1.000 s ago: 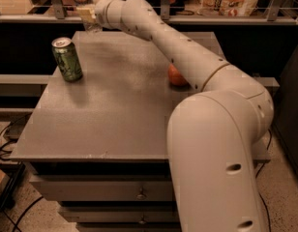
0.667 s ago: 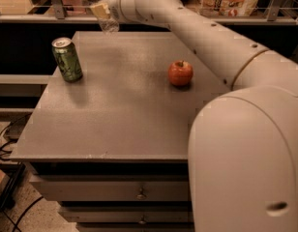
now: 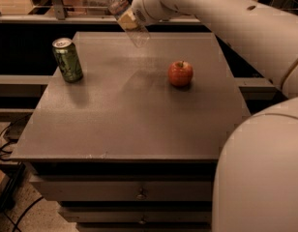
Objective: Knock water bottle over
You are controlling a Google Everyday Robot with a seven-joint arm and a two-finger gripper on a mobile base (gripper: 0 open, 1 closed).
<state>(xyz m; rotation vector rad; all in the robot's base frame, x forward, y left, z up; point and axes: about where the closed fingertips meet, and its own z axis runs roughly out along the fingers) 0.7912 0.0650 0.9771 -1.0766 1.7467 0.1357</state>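
The water bottle (image 3: 126, 17) is clear plastic with a white cap. It is over the far edge of the grey table (image 3: 125, 120), tilted steeply with its cap up to the left and its base down to the right. My gripper (image 3: 135, 14) is right against the bottle's middle at the end of the white arm (image 3: 212, 13), which reaches in from the right. The arm end hides where they touch. The bottle's base hangs clear of the table.
A green soda can (image 3: 67, 60) stands upright at the table's left side. A red apple (image 3: 180, 73) sits right of the middle. The arm's large white body (image 3: 260, 168) fills the lower right. Drawers (image 3: 134, 192) lie under the table front.
The gripper and bottle have moved right along the far edge, and the bottle now leans more steeply. The arm swung clear of the apple. The can and apple have not moved.
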